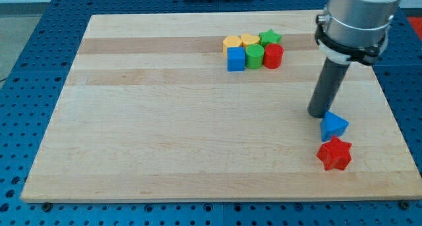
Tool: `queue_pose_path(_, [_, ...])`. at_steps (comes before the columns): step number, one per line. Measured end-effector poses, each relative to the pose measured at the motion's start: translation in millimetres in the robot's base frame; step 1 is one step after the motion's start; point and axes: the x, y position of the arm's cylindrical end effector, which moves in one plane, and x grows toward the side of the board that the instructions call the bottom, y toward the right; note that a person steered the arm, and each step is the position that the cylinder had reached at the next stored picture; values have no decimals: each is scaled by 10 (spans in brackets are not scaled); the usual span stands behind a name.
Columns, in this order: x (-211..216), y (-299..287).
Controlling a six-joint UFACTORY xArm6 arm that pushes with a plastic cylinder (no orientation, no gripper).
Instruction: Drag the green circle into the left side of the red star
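Just beside blue triangle (334, 126): my tip (321, 114)

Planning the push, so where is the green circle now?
The green circle sits in the cluster near the view's top, between the blue cube and the red cylinder, far from the red star.

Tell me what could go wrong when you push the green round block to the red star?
1. The green circle is packed between the blue cube and red cylinder, so my tip might drag those neighbours along.
2. The blue triangle sits just above the red star; it could get bumped.
3. The star lies near the board's bottom-right edge, so a hard shove might push it off.
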Motion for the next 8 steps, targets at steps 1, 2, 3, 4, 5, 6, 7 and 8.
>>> queue_pose_path(1, [161,13])
queue_pose_path(2, [167,13])
queue_pose_path(3, [-214,14])
queue_pose_path(4, [-701,184])
queue_pose_path(5, [-1289,337])
queue_pose_path(6, [-1674,-280])
queue_pose_path(7, [-1596,-1126])
queue_pose_path(8, [-1224,-1667])
